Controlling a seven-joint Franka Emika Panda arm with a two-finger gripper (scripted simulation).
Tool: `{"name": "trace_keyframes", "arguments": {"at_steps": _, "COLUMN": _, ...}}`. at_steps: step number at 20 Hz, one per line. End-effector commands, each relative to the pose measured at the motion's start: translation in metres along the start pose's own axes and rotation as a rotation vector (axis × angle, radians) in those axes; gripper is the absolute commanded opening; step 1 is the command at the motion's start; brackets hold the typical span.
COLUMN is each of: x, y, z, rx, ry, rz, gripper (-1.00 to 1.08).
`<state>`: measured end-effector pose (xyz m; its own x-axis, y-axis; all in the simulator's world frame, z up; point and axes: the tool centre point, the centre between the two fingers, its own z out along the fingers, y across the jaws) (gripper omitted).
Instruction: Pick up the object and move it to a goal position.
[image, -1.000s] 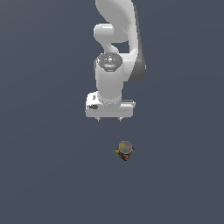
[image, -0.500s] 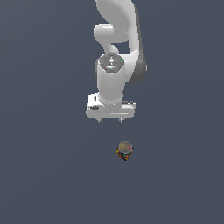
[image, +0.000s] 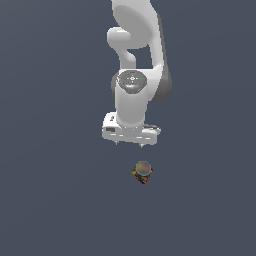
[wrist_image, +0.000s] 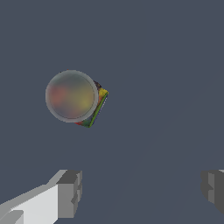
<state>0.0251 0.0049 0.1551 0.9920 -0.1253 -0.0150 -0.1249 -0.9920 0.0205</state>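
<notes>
We judge the task barely begun: nothing is grasped and nothing has reached a goal. Our end effector (image: 130, 145) hangs above the desk (image: 50, 200) with its two fingers (wrist_image: 70, 192) spread wide apart and empty, as the wrist view shows. The object (image: 141, 177) sits on the desk just toward six o'clock of the end effector in the exterior view, clear of both fingers. A translucent grey sphere (image: 143, 168) overlaps it (perhaps a goal marker, though we cannot be sure), hiding most of its mosaic faces. Still ahead of us, as we read it: line up over the cube, descend, close on it, lift, and carry it to the goal.

Counting: one arm, one end effector with two fingers, one cube, one sphere.
</notes>
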Motion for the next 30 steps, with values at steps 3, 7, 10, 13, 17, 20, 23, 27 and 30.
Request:
{"name": "trace_keyframes", "arguments": {"at_steps": 3, "x": 0.015, "y": -0.013, "z": 0.008, "rx": 0.005, "ry": 0.002, "rz": 0.1, "gripper": 1.0}}
{"name": "trace_keyframes", "arguments": {"at_steps": 7, "x": 0.029, "y": -0.026, "z": 0.016, "rx": 0.01, "ry": 0.005, "rz": 0.195, "gripper": 1.0}}
{"name": "trace_keyframes", "arguments": {"at_steps": 10, "x": 0.039, "y": -0.036, "z": 0.023, "rx": 0.013, "ry": 0.006, "rz": 0.267, "gripper": 1.0}}
{"name": "trace_keyframes", "arguments": {"at_steps": 13, "x": 0.047, "y": -0.045, "z": 0.029, "rx": 0.016, "ry": 0.007, "rz": 0.33, "gripper": 1.0}}
{"name": "trace_keyframes", "arguments": {"at_steps": 17, "x": 0.056, "y": -0.055, "z": 0.036, "rx": 0.02, "ry": 0.008, "rz": 0.398, "gripper": 1.0}}
{"name": "trace_keyframes", "arguments": {"at_steps": 20, "x": 0.06, "y": -0.061, "z": 0.039, "rx": 0.021, "ry": 0.009, "rz": 0.435, "gripper": 1.0}}
{"name": "trace_keyframes", "arguments": {"at_steps": 23, "x": 0.063, "y": -0.065, "z": 0.042, "rx": 0.023, "ry": 0.009, "rz": 0.462, "gripper": 1.0}}
{"name": "trace_keyframes", "arguments": {"at_steps": 27, "x": 0.065, "y": -0.068, "z": 0.044, "rx": 0.024, "ry": 0.01, "rz": 0.481, "gripper": 1.0}}
{"name": "trace_keyframes", "arguments": {"at_steps": 30, "x": 0.065, "y": -0.068, "z": 0.045, "rx": 0.023, "ry": 0.009, "rz": 0.479, "gripper": 1.0}}
